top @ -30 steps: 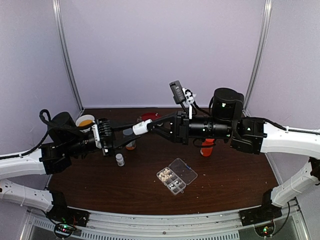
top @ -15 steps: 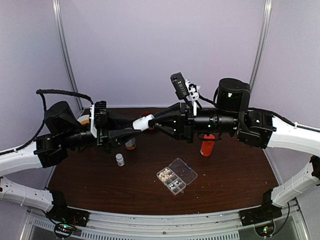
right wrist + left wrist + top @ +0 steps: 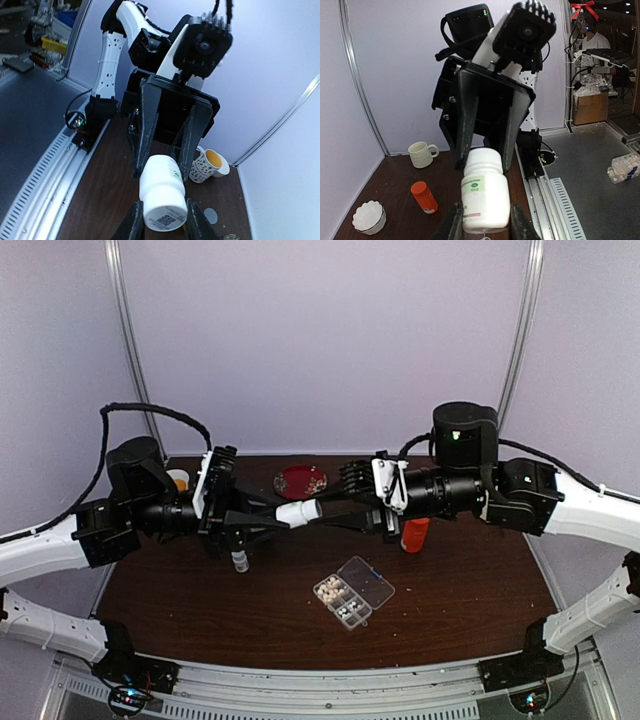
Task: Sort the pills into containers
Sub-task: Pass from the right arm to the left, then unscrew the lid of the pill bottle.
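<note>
Two hands: both grip one white bottle, held level in the air above the tabletop.
Left hand: clamped on the labelled body of the white bottle; in its wrist view a finger presses each side.
Right hand: clamped on the cap end of the same bottle, facing the left hand.
Pill box: flat on the tabletop, nearer the front edge than the hands and slightly right of centre; neither hand touches it.
Lid: folded open, lying flat on the far right side of the cells.
Pills: whitish and a few darker ones lie in several cells; the count per cell cannot be told.
Orange bottle: upright below the right arm.
Small white vial: upright below the left hand.
Red dish: at the back of the tabletop.
Mug and bowl: on the tabletop, well apart from the pill box.
</note>
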Robot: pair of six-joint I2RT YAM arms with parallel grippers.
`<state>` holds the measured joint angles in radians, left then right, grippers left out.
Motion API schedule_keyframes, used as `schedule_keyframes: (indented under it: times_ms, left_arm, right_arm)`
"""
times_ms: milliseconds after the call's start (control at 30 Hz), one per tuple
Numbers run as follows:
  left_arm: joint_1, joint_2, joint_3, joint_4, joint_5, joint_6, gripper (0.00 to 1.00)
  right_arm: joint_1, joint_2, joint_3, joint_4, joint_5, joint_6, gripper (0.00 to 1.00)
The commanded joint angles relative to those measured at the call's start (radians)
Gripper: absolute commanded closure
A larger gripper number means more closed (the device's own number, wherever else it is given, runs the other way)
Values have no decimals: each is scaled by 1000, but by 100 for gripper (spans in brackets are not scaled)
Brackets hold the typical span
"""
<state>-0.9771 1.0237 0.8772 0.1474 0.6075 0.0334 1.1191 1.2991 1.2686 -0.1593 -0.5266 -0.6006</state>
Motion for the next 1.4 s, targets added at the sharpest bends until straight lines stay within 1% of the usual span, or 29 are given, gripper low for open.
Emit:
schedule_keyframes:
  times_ms: [0, 33, 333, 400, 467, 533, 733, 933, 967, 1000, 1100, 1200, 1300, 1367]
  left_arm:
    - [-6, 24, 48, 74, 29, -79, 100]
    - [-6, 27, 48, 75, 30, -90, 100]
    - [-6, 67, 51, 89, 37, -162, 100]
    - [-6, 73, 56, 83, 38, -167, 100]
    - [-6, 81, 62, 71, 42, -168, 100]
    - [-6, 87, 65, 69, 43, -180, 100]
    - [-6, 114, 73, 92, 53, -253, 100]
    - [-6, 129, 76, 103, 50, -269, 100]
    - [-6, 128, 77, 103, 50, -267, 100]
    - [-6, 126, 77, 103, 49, -263, 100]
    - [-6, 109, 73, 96, 54, -230, 100]
    - [-6, 87, 71, 68, 44, -179, 100]
    - [-6, 71, 72, 36, 35, -137, 100]
    - [-6, 58, 62, 33, 28, -103, 100]
  right_arm:
    - [11, 35, 1, -132, 97, -372, 100]
    - [10, 31, -6, -128, 108, -435, 100]
    - [10, -36, -121, 83, 224, -784, 100]
    - [12, -51, -168, 164, 263, -875, 100]
    - [14, -66, -224, 283, 293, -944, 100]
    - [13, -76, -262, 371, 308, -986, 100]
    - [15, -90, -301, 469, 324, -1069, 100]
    - [14, -100, -302, 466, 307, -1043, 100]
    - [15, -102, -303, 473, 297, -1005, 85]
    - [14, -107, -303, 474, 281, -965, 59]
    - [11, -120, -297, 441, 238, -869, 16]
    - [8, -136, -324, 465, 214, -779, 5]
    - [1, -165, -376, 533, 175, -634, 3]
    - [-7, -191, -369, 487, 141, -518, 3]
